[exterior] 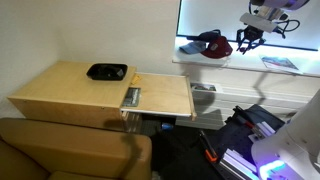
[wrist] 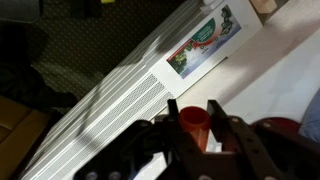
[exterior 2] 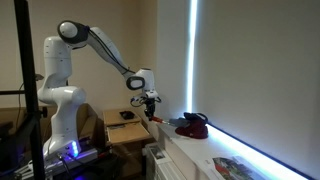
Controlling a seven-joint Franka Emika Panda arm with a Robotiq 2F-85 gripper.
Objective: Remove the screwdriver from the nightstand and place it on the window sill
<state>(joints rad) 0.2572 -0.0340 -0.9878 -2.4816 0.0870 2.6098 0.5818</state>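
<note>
My gripper (wrist: 193, 118) is shut on the screwdriver (wrist: 193, 127); its orange-red handle shows end-on between the two black fingers. In both exterior views the gripper (exterior: 250, 40) (exterior 2: 150, 108) hangs just above the white window sill (exterior: 255, 57) (exterior 2: 240, 152), next to a dark red cap (exterior: 213, 43) (exterior 2: 192, 125). In the wrist view the sill (wrist: 275, 70) lies right under the fingers. The light wooden nightstand (exterior: 80, 95) (exterior 2: 125, 131) stands below and to the side, away from the gripper.
A black tray-like thing (exterior: 106, 71) and a thin booklet (exterior: 131, 96) lie on the nightstand. A colourful leaflet (exterior: 280, 63) (wrist: 205, 40) lies on the sill. A white ribbed radiator (wrist: 105, 110) runs under the sill. A brown seat (exterior: 70, 150) stands in front.
</note>
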